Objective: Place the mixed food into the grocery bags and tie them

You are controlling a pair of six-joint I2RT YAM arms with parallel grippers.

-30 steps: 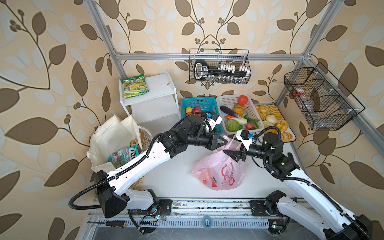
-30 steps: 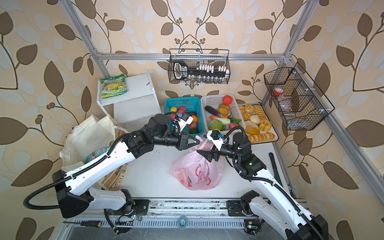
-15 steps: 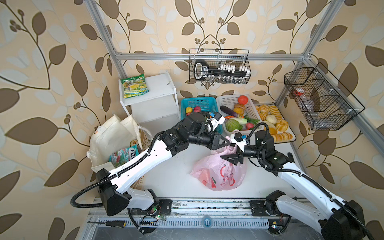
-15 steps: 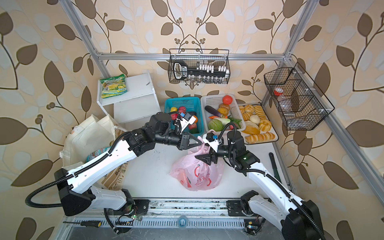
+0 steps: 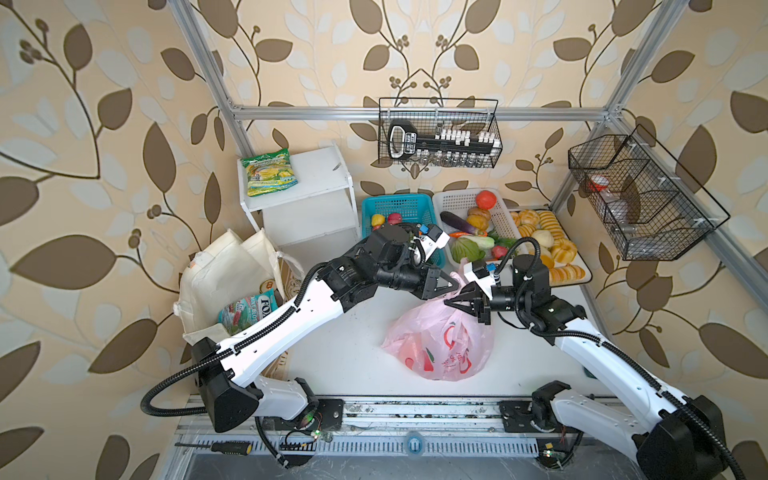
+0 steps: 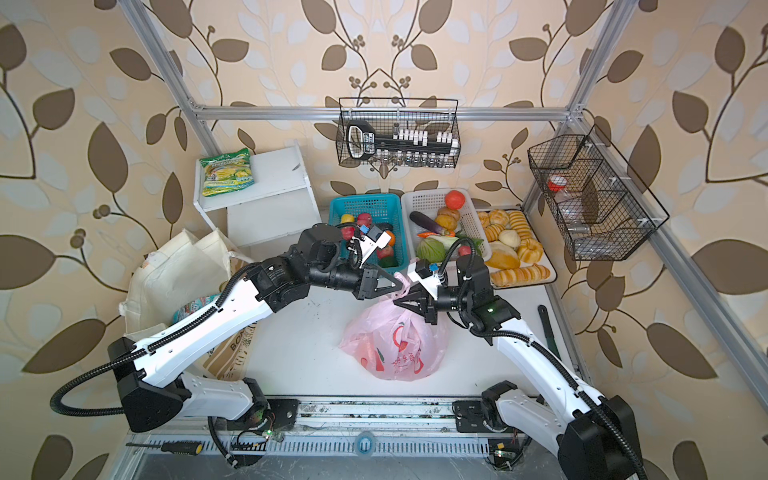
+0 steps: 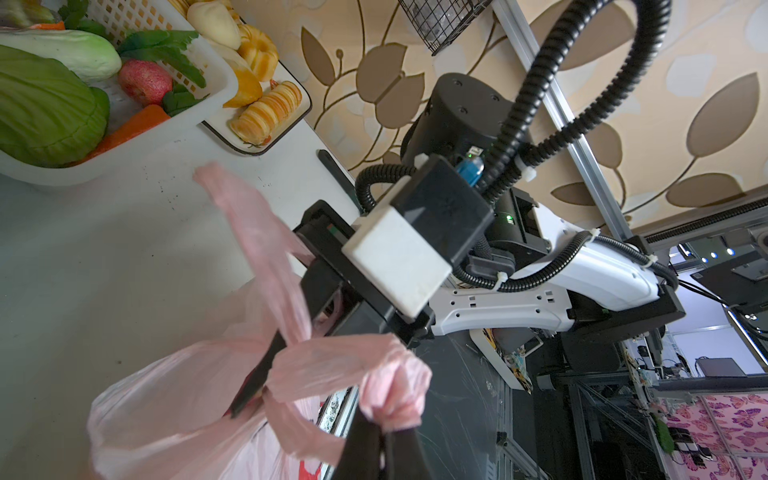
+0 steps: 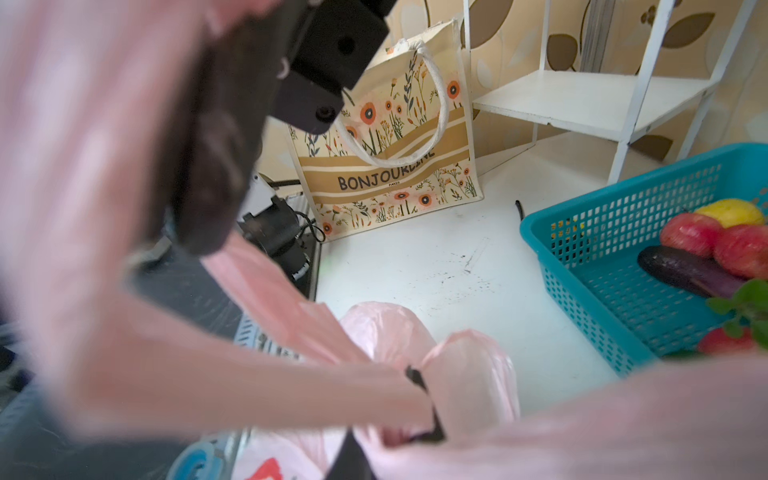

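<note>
The pink plastic grocery bag (image 5: 440, 345) (image 6: 395, 349) sits bulging mid-table, red print showing. My left gripper (image 5: 456, 286) (image 6: 401, 286) (image 7: 384, 428) is shut on a bunched handle (image 7: 395, 386) above it. My right gripper (image 5: 448, 301) (image 6: 395, 302) (image 8: 424, 411) meets it tip to tip, shut on the other handle, with pink film wrapped round its fingers (image 7: 253, 382). The cream canvas tote (image 5: 224, 274) (image 6: 174, 266) (image 8: 386, 166) stands at the left holding a teal-red packet (image 5: 245, 311) and a gold-topped can (image 5: 268, 285). Toy fruit (image 5: 392, 218) (image 8: 690, 232) lies in the teal basket (image 5: 405, 203).
A white basket (image 5: 457, 201) of toy vegetables and a tray of bread (image 5: 557, 257) stand behind the right arm. A white shelf (image 5: 316, 183) carries a green-yellow packet (image 5: 270, 172). Wire baskets (image 5: 440, 133) (image 5: 640, 199) hang on the walls. A screwdriver (image 5: 228, 446) lies at the front rail.
My right gripper has stayed beside the left gripper's tip and closed from open onto the pink bag's handle. The left gripper has kept its hold, shifting slightly.
</note>
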